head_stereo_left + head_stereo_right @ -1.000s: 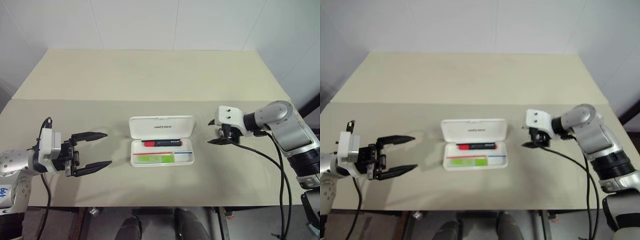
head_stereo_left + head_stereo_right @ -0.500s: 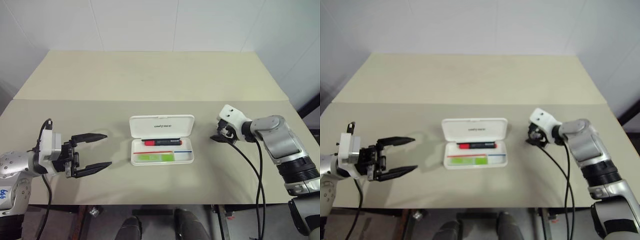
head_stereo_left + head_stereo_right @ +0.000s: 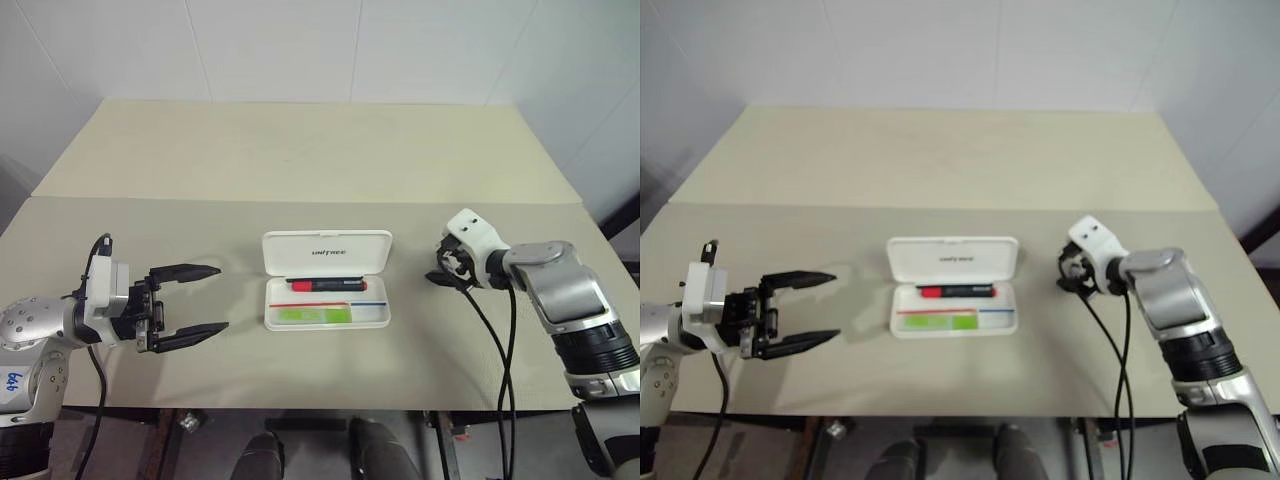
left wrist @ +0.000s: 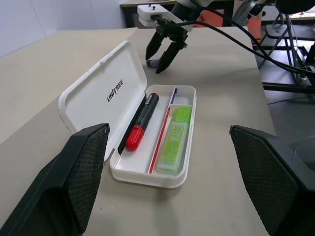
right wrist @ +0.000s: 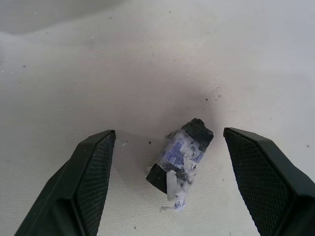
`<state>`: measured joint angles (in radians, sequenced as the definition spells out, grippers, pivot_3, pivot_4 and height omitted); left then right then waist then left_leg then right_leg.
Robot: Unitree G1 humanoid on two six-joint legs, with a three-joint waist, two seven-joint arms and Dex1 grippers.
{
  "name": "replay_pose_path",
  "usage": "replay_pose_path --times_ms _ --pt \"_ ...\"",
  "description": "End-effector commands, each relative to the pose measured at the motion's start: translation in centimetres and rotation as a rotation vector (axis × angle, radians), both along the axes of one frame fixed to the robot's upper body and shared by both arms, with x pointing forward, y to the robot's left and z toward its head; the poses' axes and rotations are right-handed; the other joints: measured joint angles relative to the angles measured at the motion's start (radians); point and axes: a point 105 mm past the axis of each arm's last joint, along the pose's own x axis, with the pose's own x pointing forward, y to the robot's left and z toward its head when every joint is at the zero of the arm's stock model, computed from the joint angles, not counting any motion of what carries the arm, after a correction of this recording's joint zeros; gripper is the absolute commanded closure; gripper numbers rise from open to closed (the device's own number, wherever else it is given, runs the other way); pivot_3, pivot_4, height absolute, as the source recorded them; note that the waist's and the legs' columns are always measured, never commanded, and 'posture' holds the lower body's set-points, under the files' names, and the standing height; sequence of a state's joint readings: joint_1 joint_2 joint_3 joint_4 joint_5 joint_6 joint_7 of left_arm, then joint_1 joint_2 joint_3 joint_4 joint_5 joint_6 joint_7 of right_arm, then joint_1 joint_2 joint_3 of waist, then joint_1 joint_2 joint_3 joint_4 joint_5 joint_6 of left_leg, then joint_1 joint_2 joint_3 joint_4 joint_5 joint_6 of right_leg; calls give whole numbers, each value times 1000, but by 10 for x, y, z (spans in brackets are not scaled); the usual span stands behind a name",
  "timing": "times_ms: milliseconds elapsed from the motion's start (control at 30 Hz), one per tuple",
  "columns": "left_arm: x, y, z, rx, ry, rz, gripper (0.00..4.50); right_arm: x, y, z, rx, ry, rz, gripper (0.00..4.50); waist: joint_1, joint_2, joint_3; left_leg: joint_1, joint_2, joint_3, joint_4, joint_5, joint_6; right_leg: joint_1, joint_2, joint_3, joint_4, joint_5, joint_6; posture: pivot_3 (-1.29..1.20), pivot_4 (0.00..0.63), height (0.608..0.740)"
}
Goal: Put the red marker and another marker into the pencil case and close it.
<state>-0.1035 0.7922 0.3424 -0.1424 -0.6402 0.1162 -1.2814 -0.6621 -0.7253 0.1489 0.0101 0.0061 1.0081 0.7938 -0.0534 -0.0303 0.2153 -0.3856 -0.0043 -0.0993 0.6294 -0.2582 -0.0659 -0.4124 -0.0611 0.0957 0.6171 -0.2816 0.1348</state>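
Both sets of jaws stand wide and empty: the left gripper (image 3: 190, 304) beside the white hinged plastic pencil case (image 3: 326, 281) on the table (image 3: 300, 150), the right gripper (image 4: 165, 49) over a small dark, tape-wrapped block (image 5: 181, 161), perhaps an eraser. The slim red-and-black marker (image 4: 142, 121) and thick lime-green marker (image 4: 175, 139) lie inside. Risk: pushing the upright lid off-centre could slide the open case.
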Motion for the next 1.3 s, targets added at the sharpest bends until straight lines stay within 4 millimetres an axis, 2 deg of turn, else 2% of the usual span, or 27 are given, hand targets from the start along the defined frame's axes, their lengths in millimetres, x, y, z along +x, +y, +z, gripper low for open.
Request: replay_pose_path --times_ms 33,333,433,533,700,733,900,967,1067,1167,1300 --pt "-1 0 3 -4 -27 -8 332 3 -11 -4 -8 29 -106 34 -1 0 0 0 0 0 0 0 0 0 0 0 0 0 -2 0 150 740" --pt "-3 -1 2 -3 -26 -3 332 -5 -17 -23 -32 146 -174 34 1 -3 -2 0 0 0 0 1 1 3 0 0 -5 0 -5 0 150 740" --pt "-3 -1 2 -2 -28 -1 332 -6 -19 -26 -51 162 -178 592 1 -6 -4 0 0 0 0 1 1 3 0 0 -6 0 -5 0 150 740" --pt "-3 -1 3 -2 -30 1 332 -6 -18 -26 -53 167 -169 1578 3 -9 -6 0 0 0 0 1 1 4 0 0 -7 0 -6 0 150 740" --pt "-2 1 3 -2 -33 6 332 7 -12 -10 -72 65 -77 3212 3 -9 -6 0 0 1 0 3 5 8 -1 0 -18 4 -10 0 150 740" --pt "-2 1 3 -2 -33 6 332 9 -10 -7 -71 51 -63 3373 2 -9 -6 0 0 2 0 3 5 9 -1 0 -20 4 -10 0 150 740" --pt "-2 1 4 -3 -35 5 332 18 15 27 -53 -100 125 3374 -2 -5 -4 0 1 3 0 4 6 10 -1 1 -25 7 -9 0 150 740" --pt "-1 1 4 -4 -36 4 332 16 21 33 -49 -119 176 3374 -3 -3 -2 -3 1 4 -3 4 6 5 0 2 -23 7 -9 0 150 740" --pt "-1 0 4 -7 -38 3 332 8 31 38 -61 -124 274 3374 -2 -1 -1 -4 1 5 -5 3 5 -2 0 2 -14 11 4 0 150 740" --pt "-1 0 7 -26 -47 0 332 -14 40 37 -133 -106 463 3374 0 1 0 -4 1 4 -10 3 5 -4 0 2 -13 8 3 0 150 740" --pt "-1 3 7 -34 -51 3 332 -39 58 43 -118 -78 637 3374 -2 1 0 -4 1 5 -13 2 4 -5 -1 1 -13 6 4 0 150 740"
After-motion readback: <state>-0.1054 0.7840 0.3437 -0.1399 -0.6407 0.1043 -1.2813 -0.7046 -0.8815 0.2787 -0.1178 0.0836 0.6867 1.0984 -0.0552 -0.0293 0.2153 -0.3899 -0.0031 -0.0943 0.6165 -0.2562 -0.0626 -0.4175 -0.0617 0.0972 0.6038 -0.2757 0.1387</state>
